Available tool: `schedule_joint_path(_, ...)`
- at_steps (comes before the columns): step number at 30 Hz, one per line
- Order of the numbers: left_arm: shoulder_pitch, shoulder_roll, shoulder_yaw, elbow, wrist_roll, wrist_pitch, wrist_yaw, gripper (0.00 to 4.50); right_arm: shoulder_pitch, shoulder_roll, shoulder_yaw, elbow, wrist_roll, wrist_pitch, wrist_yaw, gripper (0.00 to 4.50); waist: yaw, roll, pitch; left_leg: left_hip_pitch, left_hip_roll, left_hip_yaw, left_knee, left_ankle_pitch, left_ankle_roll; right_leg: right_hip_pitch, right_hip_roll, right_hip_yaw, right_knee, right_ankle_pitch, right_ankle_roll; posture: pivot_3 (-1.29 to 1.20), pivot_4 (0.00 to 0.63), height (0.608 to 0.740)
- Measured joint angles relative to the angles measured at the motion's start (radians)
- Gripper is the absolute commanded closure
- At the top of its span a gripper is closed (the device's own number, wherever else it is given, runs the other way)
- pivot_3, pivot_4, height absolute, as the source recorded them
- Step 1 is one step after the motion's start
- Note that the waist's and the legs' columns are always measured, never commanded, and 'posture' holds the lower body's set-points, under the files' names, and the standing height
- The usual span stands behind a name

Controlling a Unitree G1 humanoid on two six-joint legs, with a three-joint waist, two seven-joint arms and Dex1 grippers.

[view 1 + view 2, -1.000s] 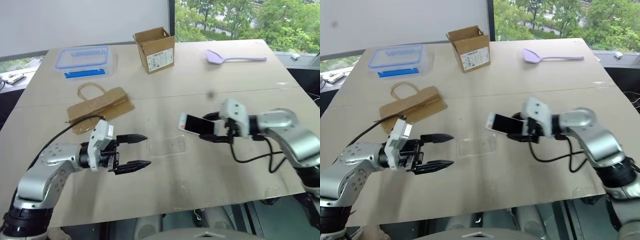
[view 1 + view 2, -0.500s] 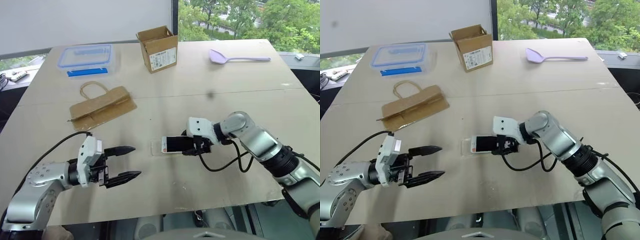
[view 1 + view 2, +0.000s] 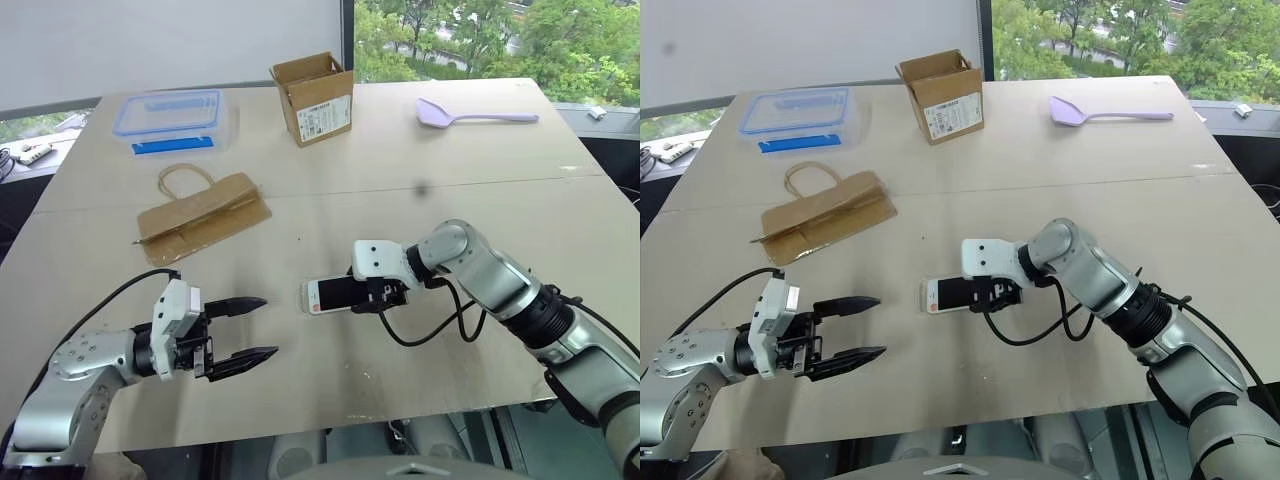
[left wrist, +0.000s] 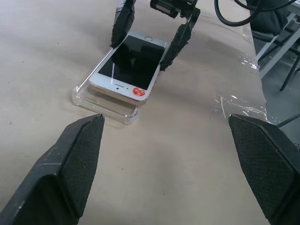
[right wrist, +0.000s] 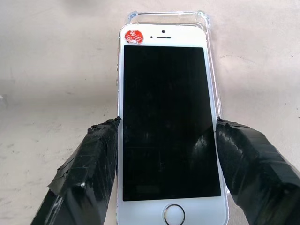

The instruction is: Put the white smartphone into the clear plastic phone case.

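The white smartphone [image 3: 335, 294] lies screen up on the clear plastic phone case [image 4: 104, 108], in the middle of the table near the front. A red sticker marks its end nearest my left gripper, and that end sits a little above the case's rim [image 5: 167, 13]. My right gripper [image 5: 166, 125] is shut on the phone, one black finger against each long edge. My left gripper [image 3: 266, 326] hovers open to the left of the case, pointing at it with a clear gap between.
At the back stand a cardboard box [image 3: 312, 95], a blue-rimmed clear container [image 3: 170, 118] and a purple spoon [image 3: 470, 115]. A flattened brown paper bag [image 3: 205, 212] lies left of centre. A black cable [image 3: 440, 328] loops beside my right wrist.
My right gripper has brought the phone down and to the left, onto the case. My left gripper has drawn back, lower and to the left, still open.
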Motion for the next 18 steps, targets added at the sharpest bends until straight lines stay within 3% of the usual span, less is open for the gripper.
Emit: schedule_joint_path(18, -0.002, -0.008, -0.005, 0.014, 0.015, -0.023, 0.000, 0.11, -0.010, 0.000, -0.004, 0.000, -0.010, 0.018, 0.000, 1.74, 0.000, 0.000, 0.000, 0.000, 0.000, 0.000, 0.000, 0.000, 0.000, 0.000, 0.000, 0.000, 0.000, 0.000, 0.000, 0.00, 0.150, 0.740)
